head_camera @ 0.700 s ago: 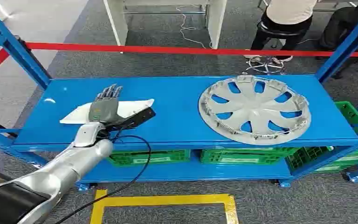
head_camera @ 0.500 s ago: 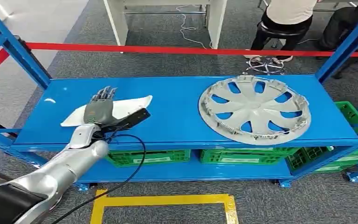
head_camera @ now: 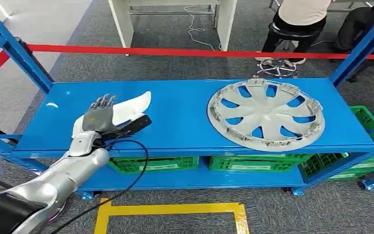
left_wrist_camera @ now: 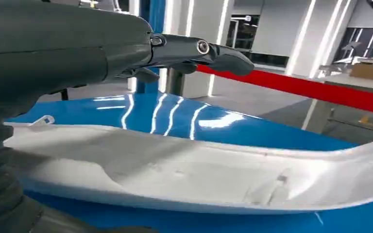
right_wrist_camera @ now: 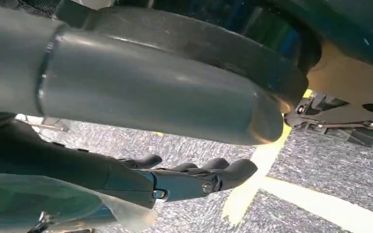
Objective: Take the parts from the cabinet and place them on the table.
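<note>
The left robot hand (head_camera: 97, 118) is over the white trim panel (head_camera: 132, 106) at the blue shelf (head_camera: 185, 122), fingers extended; right robot hand (right_wrist_camera: 184, 180) is hanging with fingers apart.

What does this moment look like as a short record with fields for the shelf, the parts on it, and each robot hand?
surface: glossy blue metal shelf
part one: long white curved plastic trim panel, lying at the shelf's left end
part two: round silver spoked wheel cover, lying flat at the right end
left hand: left hand over the panel, fingers extended; grip cannot be confirmed
right hand: right hand hanging above grey carpet, holding nothing
below: green plastic crates
</note>
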Tool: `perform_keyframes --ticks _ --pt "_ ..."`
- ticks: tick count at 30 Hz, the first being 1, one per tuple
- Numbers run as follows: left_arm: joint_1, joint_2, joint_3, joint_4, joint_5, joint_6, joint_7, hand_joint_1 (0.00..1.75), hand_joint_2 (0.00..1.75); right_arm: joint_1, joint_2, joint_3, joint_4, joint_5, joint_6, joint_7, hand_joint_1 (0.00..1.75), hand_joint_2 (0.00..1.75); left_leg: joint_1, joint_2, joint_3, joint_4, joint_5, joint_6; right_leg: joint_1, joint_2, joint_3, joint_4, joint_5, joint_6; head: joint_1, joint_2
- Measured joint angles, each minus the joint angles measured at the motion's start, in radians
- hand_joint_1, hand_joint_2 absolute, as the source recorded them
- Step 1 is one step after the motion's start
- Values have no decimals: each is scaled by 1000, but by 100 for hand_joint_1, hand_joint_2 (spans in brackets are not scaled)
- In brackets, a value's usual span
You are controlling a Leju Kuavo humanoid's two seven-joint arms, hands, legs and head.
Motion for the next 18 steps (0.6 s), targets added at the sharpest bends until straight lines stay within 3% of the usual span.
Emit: perform_keyframes --ticks 3,7,14,15,17,18 --pt "0 -7 0 7 -31 -19 20 0 175 1 0 -9 0 -24 -10 -12 0 0 0 0 0 0 0 0 0 0 0 0 0 0 0 0" --pt "-15 -50 -11 29 -96 -96 88 0 175 3 0 -44 0 -65 -19 -26 0 0 0 0 0 0 0 0 0 0 0 0 0 0 0 0" --pt "-46 -87 -23 69 -124 -152 159 0 175 11 0 -75 0 -65 -14 11 0 0 0 0 0 0 0 0 0 0 0 0 0 0 0 0" --pt "-47 -89 -23 72 -123 -154 161 12 175 11 0 -76 0 -65 -18 11 0 0 0 0 0 0 0 0 0 0 0 0 0 0 0 0" --pt "-51 -93 -23 81 -124 -162 163 155 175 11 0 -79 0 -66 -23 12 0 0 0 0 0 0 0 0 0 0 0 0 0 0 0 0" --pt "-51 -94 -23 84 -126 -163 163 175 175 10 0 -82 0 -66 -25 14 0 0 0 0 0 0 0 0 0 0 0 0 0 0 0 0"
